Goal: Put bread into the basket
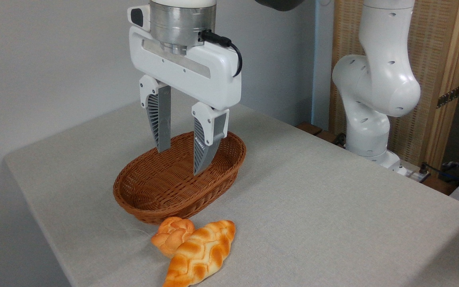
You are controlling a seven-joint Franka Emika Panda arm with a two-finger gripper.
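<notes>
- Bread (pixel 201 254): long braided loaf, golden-orange with pale creases, lying flat on the table in front of the basket, near the table's front edge. Not in the basket.
- Long axis runs diagonally: one tapered end points to the lower left, toward the bottom of the picture; the other points up and right, ending close to the basket's near wall without touching it.
- Small round knotted bun (pixel 171 234) sits against the loaf's upper left flank; the two appear to touch. The bun lies just beside the basket's near rim.
- Basket (pixel 142 208): oval, reddish-brown wicker, shallow, flaring sides, braided rim. Nothing visible inside. Its long axis also runs lower left to upper right, roughly parallel to the loaf.
- Gripper (pixel 181 162): pointing straight down over the basket, fingers spread with a clear gap between them, holding nothing. Whether the fingertips dip below the rim cannot be told from this view.
- Table (pixel 333 207): covered in a pale grey cloth.
- Robot arm (pixel 373 91): white, base at the table's far right side; wooden screen (pixel 440 59) behind it.
</notes>
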